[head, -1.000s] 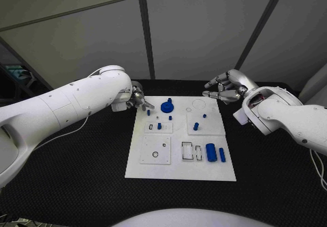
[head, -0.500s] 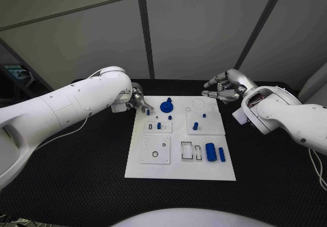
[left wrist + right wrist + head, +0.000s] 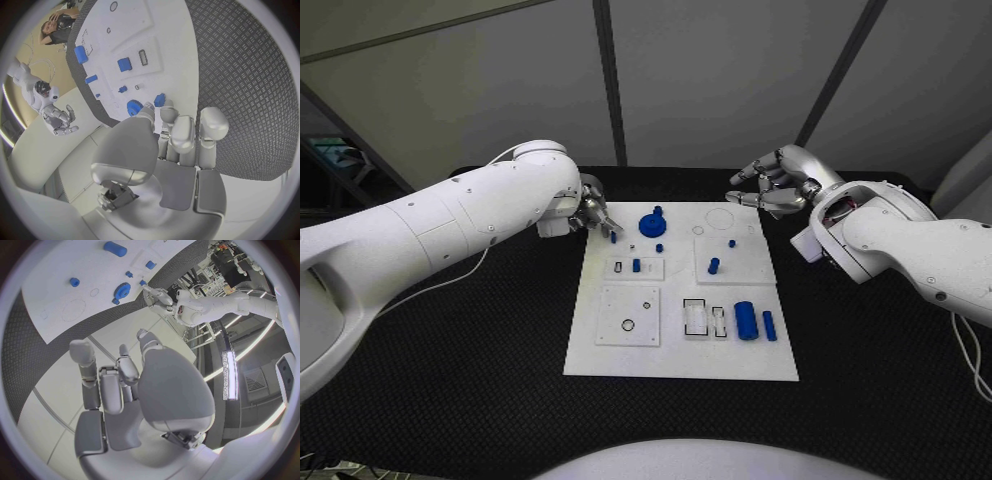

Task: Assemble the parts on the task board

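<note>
My left hand [image 3: 593, 213]: fingers drawn together, holding nothing, just above a small blue part [image 3: 616, 237], at the far left corner of the task board [image 3: 678, 362] | my right hand [image 3: 773, 186]: fingers curled in, grasping nothing, off the board's far right corner | blue gear [image 3: 653, 223]: on the board, just beside my left fingertips [image 3: 164, 113]

— What does everything sit on?
— A black table [image 3: 459, 400] filling the lower half of the head view. Its top is a mat with a raised diamond tread, plain to see in the left wrist view [image 3: 250, 70].
— And behind it?
— Pale grey wall panels [image 3: 718, 70] across the top of the frame, split by a dark vertical strip [image 3: 607, 80] left of centre and a slanted one [image 3: 842, 75] at the upper right.
— Anything loose?
— A thin white cable [image 3: 444, 281] curves over the mat at the left.
</note>
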Robot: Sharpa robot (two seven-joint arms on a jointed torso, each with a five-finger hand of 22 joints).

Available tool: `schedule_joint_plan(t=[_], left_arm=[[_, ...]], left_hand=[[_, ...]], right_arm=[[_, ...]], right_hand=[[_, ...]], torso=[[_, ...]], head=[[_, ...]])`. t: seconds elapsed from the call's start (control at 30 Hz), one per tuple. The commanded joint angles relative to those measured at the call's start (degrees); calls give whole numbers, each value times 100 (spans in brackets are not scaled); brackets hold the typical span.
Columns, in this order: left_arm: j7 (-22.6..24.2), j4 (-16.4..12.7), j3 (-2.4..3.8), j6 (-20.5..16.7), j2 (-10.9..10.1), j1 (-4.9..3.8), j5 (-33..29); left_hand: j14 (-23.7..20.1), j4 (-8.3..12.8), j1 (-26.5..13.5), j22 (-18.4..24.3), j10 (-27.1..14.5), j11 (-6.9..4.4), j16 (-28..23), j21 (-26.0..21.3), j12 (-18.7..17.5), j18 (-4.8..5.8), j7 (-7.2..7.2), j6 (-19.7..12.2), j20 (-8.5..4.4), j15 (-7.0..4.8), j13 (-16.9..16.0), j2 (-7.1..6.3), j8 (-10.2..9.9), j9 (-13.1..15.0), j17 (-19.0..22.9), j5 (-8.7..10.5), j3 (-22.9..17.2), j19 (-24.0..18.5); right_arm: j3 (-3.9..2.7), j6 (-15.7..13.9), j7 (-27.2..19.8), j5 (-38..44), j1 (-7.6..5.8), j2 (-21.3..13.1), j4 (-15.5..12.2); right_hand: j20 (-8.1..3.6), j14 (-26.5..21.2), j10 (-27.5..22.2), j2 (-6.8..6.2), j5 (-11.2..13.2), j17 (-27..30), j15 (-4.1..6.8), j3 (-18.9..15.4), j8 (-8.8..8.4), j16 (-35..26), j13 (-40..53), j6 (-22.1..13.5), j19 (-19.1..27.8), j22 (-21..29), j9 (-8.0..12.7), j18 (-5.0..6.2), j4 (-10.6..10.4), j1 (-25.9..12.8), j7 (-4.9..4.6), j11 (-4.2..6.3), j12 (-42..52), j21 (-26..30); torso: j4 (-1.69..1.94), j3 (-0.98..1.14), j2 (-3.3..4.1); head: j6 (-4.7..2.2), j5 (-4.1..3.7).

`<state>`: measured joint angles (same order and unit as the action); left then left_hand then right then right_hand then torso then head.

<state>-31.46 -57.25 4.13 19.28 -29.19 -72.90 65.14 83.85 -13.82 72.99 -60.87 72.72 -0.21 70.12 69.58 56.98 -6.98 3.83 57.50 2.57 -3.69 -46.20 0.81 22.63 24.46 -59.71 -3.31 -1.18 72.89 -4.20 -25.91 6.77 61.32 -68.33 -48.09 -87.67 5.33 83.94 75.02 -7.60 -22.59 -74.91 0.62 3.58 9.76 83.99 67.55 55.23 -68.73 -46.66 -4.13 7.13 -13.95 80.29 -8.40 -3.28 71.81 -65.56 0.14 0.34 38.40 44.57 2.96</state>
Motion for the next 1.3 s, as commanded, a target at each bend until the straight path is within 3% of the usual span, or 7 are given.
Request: schedule_joint_plan(t=[0.03,0.43,0.67,0.73,0.87,1.0,1.3], left_arm=[[108,11,0,-16,18,-4,23],[186,-4,0,-83,9,2,-77],[202,-35,-1,-126,-31,4,-247],[203,-52,-1,-156,-54,5,-318],[222,-129,-1,-295,-148,5,-599],[289,-276,-1,-485,-288,9,-899],[399,-1005,-3,-1104,-806,65,-1476]], left_hand=[[24,62,93,-8,21,-30,21,13,11,32,-5,57,1,-24,9,23,-39,-22,-2,9,-27,26],[25,347,474,-41,22,-69,21,14,-23,34,-49,112,-24,-52,47,185,-66,-122,-2,23,-348,31],[24,804,912,-96,1,-85,19,29,-139,41,-38,82,-58,-70,131,227,-97,-187,-2,24,-1217,43],[24,877,874,-115,19,-89,19,36,-161,43,-36,93,-54,-62,150,147,-64,-168,-3,13,-1514,47],[24,1060,518,-156,83,-96,20,39,-223,38,-42,85,-55,-42,219,-243,85,-43,-5,-32,-2565,51],[27,1220,192,-220,179,-78,26,69,-223,52,-60,120,-55,-82,208,-635,223,93,-12,-362,-3236,81],[37,1461,-147,-438,418,-150,41,212,-173,94,-104,237,-96,-125,107,-1005,338,266,-33,-664,-3850,212]], right_arm=[[-4,25,-52,-7,-8,6,-5],[-4,30,-49,-7,-8,3,-8],[-4,30,-50,-7,-8,2,-8],[-4,31,-50,-7,-8,1,-8],[-4,29,-51,-7,-8,-1,-5],[-4,25,-51,-7,-8,-8,-5],[-4,17,-53,-7,-8,-29,-7]], right_hand=[[-8,339,-48,38,37,-373,30,-2,30,-14,-4,-16,45,6,6,97,-23,-6,14,-4,-32,26],[-8,341,-45,45,30,-376,31,5,34,-13,-2,-17,40,2,6,96,-26,1,14,-4,-28,27],[-8,341,-42,48,21,-375,31,8,36,-15,2,-16,41,7,5,97,-27,5,14,-3,-24,30],[-9,340,-43,50,12,-371,32,11,38,-17,1,-16,39,6,5,97,-27,9,15,-3,-25,31],[-9,339,-45,50,4,-369,32,14,40,-19,-3,-16,39,10,5,97,-28,12,15,-2,-27,34],[-9,339,-46,51,0,-368,32,15,41,-20,-5,-16,40,12,5,97,-28,14,15,-2,-29,36],[-9,339,-46,51,0,-368,32,15,41,-20,-5,-16,40,12,5,97,-28,14,15,-2,-29,36]], torso=[[-2,0,2],[4,1,-5],[3,-1,-3],[2,-2,-1],[5,3,-4],[15,1,-8],[10,1,-9]], head=[[2,-4],[13,-11],[6,-3],[7,-3],[5,2],[5,10],[12,39]])
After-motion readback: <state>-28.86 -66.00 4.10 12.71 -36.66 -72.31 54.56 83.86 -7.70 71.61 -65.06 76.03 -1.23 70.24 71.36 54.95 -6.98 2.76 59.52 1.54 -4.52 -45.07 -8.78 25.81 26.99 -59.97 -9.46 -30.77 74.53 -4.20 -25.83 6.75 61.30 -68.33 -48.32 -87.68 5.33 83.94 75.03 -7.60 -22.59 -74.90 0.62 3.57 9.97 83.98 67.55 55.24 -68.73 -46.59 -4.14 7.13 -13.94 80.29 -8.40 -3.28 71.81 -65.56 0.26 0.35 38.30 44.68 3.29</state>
